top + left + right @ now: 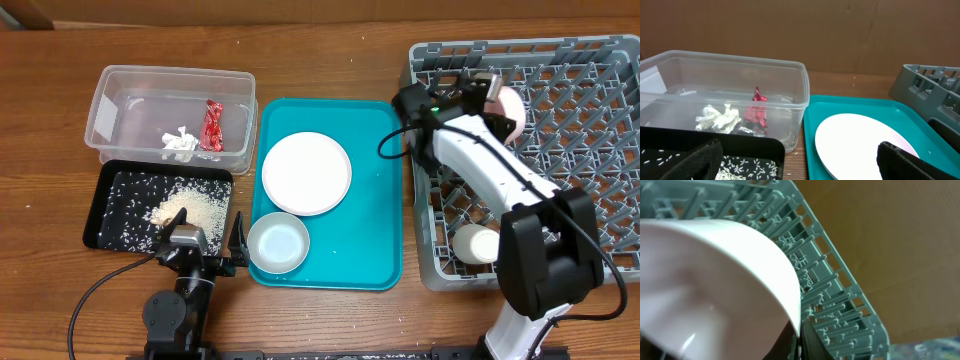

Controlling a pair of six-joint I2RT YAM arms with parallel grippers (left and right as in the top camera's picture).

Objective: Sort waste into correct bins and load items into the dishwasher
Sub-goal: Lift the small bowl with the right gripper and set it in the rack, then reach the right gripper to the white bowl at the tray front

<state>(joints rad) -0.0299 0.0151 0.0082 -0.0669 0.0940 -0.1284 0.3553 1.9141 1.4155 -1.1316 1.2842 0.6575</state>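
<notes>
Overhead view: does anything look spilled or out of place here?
Nothing serious. Rice lies scattered across the black tray, but all inside it. The pink bowl hangs tilted over the grey rack, held by the right gripper.

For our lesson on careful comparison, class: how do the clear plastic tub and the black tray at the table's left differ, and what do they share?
The clear tub is see-through; the black tray is opaque. The clear tub has tall walls; the black tray is shallow. The clear tub holds a paper wad and a red wrapper; the black tray holds loose rice. Both are rectangular.
</notes>
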